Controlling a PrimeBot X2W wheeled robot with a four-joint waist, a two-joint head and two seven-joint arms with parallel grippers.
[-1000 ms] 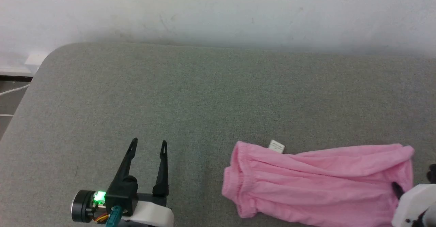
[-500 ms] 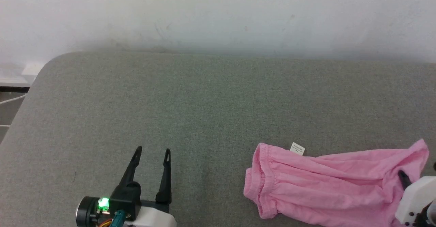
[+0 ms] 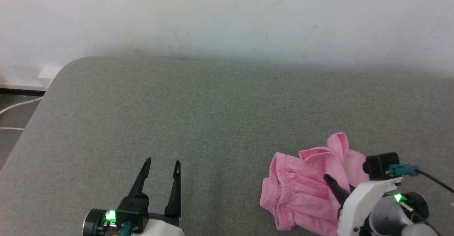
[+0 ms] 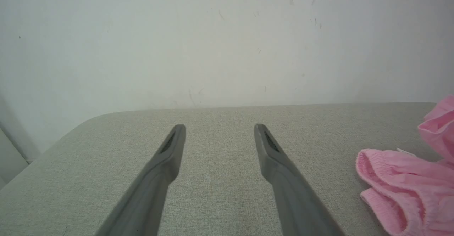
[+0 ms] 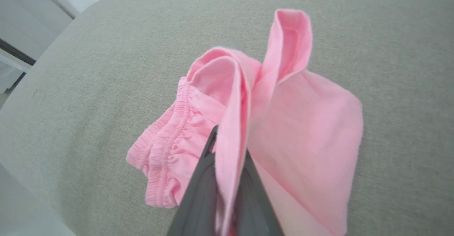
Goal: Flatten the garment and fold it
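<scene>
The garment (image 3: 301, 190) is light-pink thin fabric with a gathered hem, lying bunched at the lower right of the grey surface. My right gripper (image 3: 330, 181) is shut on a fold of the garment (image 5: 230, 122), which rises between its fingers (image 5: 205, 168) and flops over them. A pink flap (image 5: 291, 41) stands up behind. My left gripper (image 3: 161, 163) stands open at the lower left, well apart from the cloth, with nothing between its fingers (image 4: 170, 147). The garment's gathered edge (image 4: 400, 186) lies at the right of the left wrist view.
A grey padded surface (image 3: 212, 115) stretches wide, with a rounded far-left corner (image 3: 67, 66). A white wall (image 3: 227, 16) runs behind it. Floor and a white cable (image 3: 14, 106) lie off the left edge.
My right gripper has moved left and inward, carrying the garment's right end over itself; the cloth went from stretched long to bunched. The camera has shifted slightly. My left gripper stayed put.
</scene>
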